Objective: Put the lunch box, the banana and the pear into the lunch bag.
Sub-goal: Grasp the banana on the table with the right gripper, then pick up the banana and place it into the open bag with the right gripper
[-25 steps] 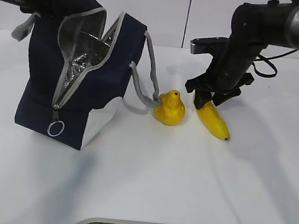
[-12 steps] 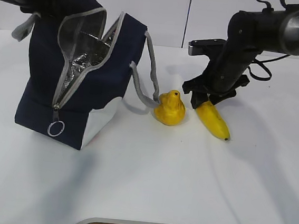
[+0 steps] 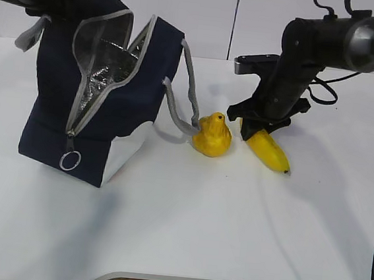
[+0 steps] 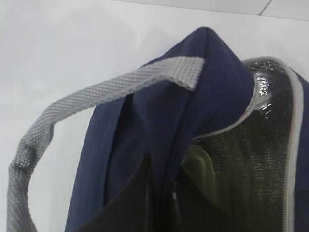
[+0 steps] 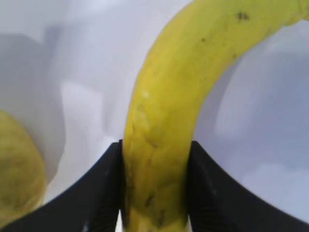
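1. White tabletop [image 3: 185, 232] carries a large navy-blue fabric lunch bag [image 3: 131, 101], unzipped, foil lining showing.
2. Right of the bag lies a squat yellow pear [image 3: 212, 137]; further right, a long curved yellow banana [image 3: 268, 152].
3. Right gripper [image 5: 154, 186] clamps the banana's middle.
4. Left gripper [image 4: 161, 186] pinches the bag's top fabric.
5. Inside the bag a sage-green lunch box lid [image 4: 198, 166] peeks out.

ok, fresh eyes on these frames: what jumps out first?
The navy lunch bag stands at table left, unzipped with its foil lining showing, and the left gripper pinches its top edge to hold it open. At right, the right gripper is clamped on the banana; the wrist view shows both fingers pressing its sides. The pear sits between them, beside the bag's grey strap.
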Tool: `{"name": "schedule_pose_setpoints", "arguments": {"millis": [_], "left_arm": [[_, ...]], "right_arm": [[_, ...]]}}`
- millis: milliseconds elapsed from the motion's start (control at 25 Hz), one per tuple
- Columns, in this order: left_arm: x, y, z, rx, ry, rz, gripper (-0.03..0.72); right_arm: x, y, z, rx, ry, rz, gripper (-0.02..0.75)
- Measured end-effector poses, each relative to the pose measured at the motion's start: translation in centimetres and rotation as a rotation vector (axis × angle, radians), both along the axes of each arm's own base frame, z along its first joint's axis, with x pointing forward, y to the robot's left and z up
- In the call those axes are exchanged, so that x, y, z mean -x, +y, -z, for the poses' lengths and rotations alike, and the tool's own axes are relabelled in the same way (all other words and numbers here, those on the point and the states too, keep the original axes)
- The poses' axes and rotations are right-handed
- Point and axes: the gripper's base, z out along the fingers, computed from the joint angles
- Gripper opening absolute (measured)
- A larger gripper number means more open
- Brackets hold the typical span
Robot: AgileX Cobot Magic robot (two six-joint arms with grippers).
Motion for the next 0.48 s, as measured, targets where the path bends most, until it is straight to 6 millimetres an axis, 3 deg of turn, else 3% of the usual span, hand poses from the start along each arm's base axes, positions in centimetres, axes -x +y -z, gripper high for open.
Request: {"name": "schedule_pose_setpoints", "arguments": {"millis": [240,480], "left_arm": [[-0.2,-0.1,0.5,0.006,0.009,0.0,-0.002],[-0.5,-0.3,0.7,0.022,0.007,0.0,-0.002]], "right_arm": [[-0.4,0.1,-2.3,0.01,0.024,-0.006,0.306],[-0.9,0.0,-7.7,0.029,0.014,-0.013,0.306]]}}
